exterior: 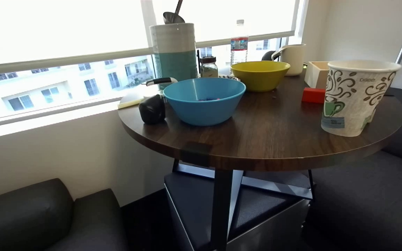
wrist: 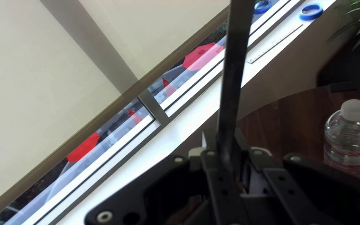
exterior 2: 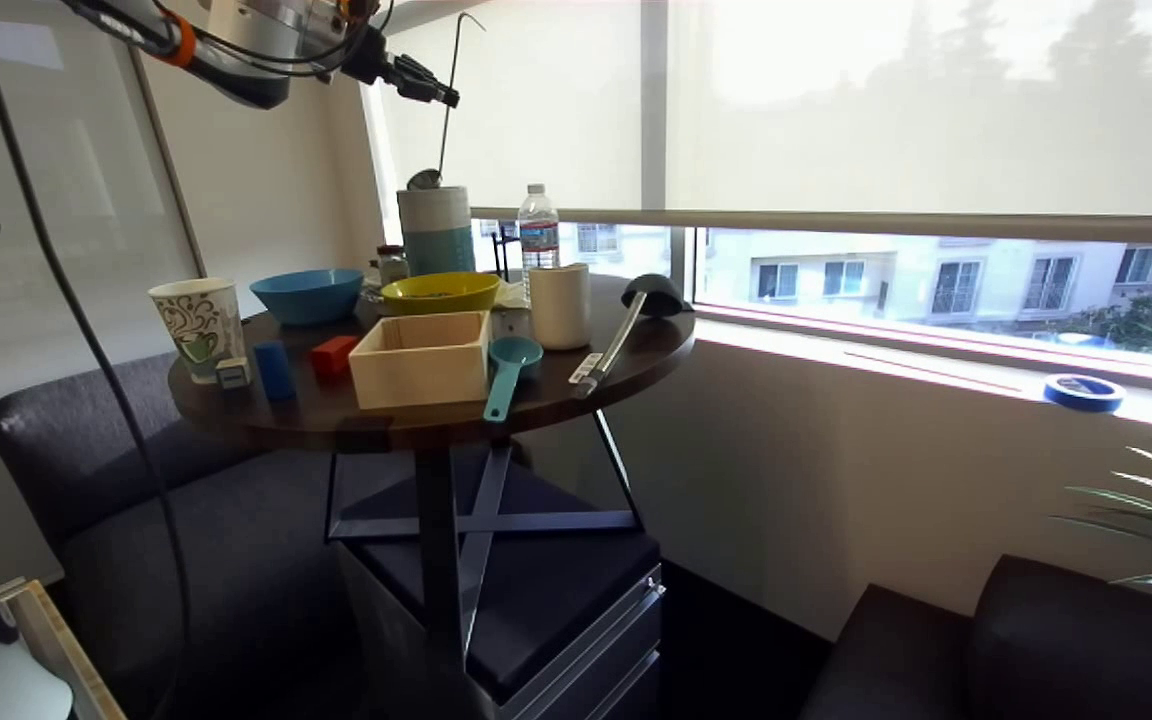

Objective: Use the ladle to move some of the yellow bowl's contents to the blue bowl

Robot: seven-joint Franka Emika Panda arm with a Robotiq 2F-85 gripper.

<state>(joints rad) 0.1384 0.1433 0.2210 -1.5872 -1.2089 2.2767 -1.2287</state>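
Ladle (exterior 2: 444,137) is up in the air, approx. vert. w/ a slight tilt, hooked end up, its cup at the bottom; gripper (exterior 2: 450,97) clamped on the handle abt midway. Cup shows right at the rim of the canister (exterior 2: 439,245) in both exterior views, I can't tell if touching. Yellow bowl (exterior: 260,78) & blue bowl (exterior: 204,113) both upright on the table (exterior: 267,139), nr each other, small bits visible in each. Jar (exterior: 209,70) & bottle (exterior: 239,44) stand nr canister. Pitcher (exterior: 293,61) nr yellow bowl; wood box (exterior 2: 419,370) further out, scoop (exterior 2: 506,375) just beside it, black ladle (exterior 2: 652,293) lying nr table edge. Across box from scoop: red block (exterior 2: 334,357), blue block (exterior 2: 275,370), then paper cup (exterior: 356,99). Tape roll (exterior 2: 1083,402) flat on window sill (wrist: 195,115).
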